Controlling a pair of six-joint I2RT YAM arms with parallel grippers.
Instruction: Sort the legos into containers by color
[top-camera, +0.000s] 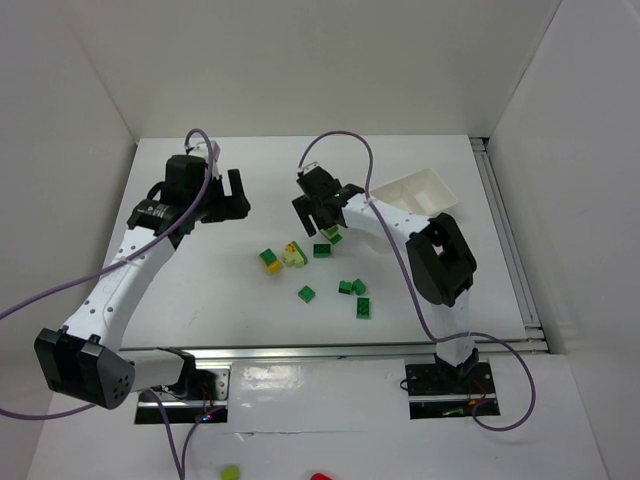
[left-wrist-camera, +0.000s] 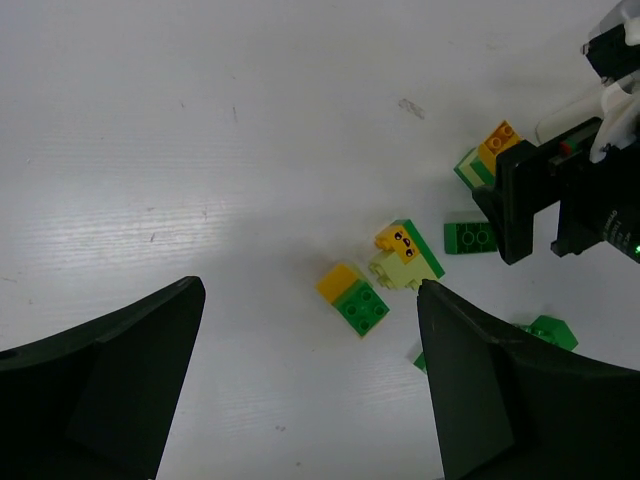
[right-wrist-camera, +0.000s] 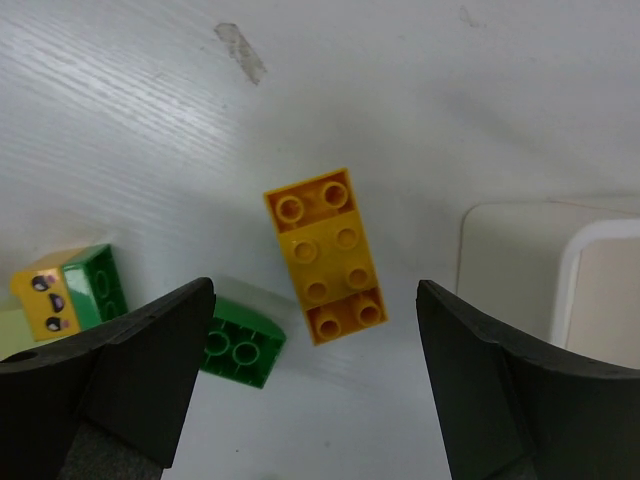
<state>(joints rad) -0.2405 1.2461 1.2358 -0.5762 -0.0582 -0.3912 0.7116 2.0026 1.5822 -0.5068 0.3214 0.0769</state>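
Evidently for a pick, the right end effector (right-wrist-camera: 312, 292) hovers spread over an orange plastic brick (right-wrist-camera: 325, 250) near the white plastic tray (top-camera: 412, 192); the left end effector (left-wrist-camera: 310, 292) hangs spread.

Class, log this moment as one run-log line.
left fingers: open, holding nothing | right fingers: open above orange brick | orange brick: on table, not gripped

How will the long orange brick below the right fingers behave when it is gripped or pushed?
The orange brick looks like hard moulded plastic, so it should stay stiff. It lies flat, studs up, so a push would probably slide it, not roll it. Its smooth sides might slip in the fingers if gripped off-centre.
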